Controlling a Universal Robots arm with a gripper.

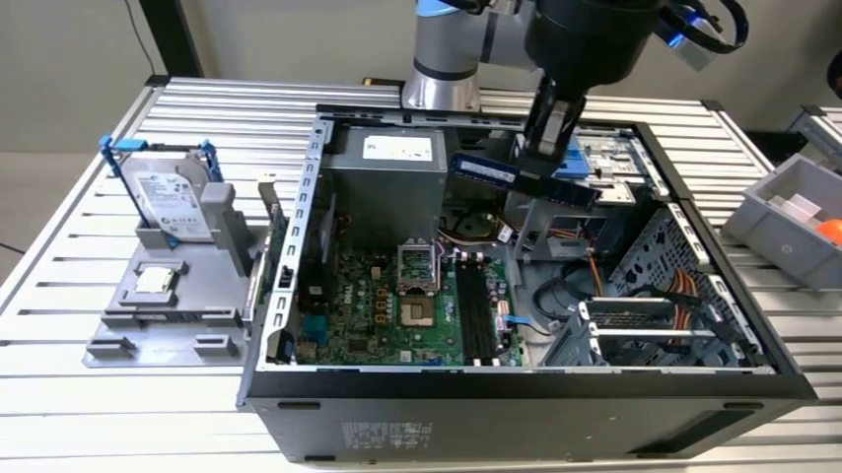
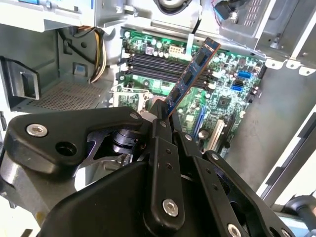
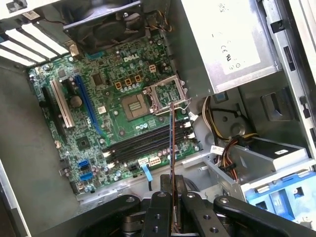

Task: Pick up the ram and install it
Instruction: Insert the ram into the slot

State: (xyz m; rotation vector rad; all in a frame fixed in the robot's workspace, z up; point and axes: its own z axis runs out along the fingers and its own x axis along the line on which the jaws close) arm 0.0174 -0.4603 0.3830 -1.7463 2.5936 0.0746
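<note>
The gripper (image 1: 533, 175), whose fingers are closing from both sides on the ram (image 1: 484, 169), is holding that thin stick with dark chips in the air, well above the motherboard (image 1: 394, 315) and touching nothing else. In the second wrist view we are looking past the gripper (image 2: 165, 118) along the ram (image 2: 190, 74) toward the motherboard (image 2: 222, 89). In the first wrist view we are seeing the ram (image 3: 171, 148) edge-on, as a dark line over the board's long black memory slots (image 3: 143, 143). We are judging the pick-up as done and the carrying-to-slot step as in hand, with the ram not yet seated. Installing is calling for the ram's long edge to be aligned with one slot, since it seems to us to be lying across the slots' run, and then for a straight, even press. The motherboard is lying flat inside an open computer case (image 1: 526, 379), with the power supply (image 1: 382, 158) just beyond it. The case is resting on a slatted metal table (image 1: 132, 434). Outside the case wall nearest the motherboard, a hard drive (image 1: 177, 202) is standing in a grey fixture. A grey bin (image 1: 790, 212) is sitting well apart, past the opposite wall.
</note>
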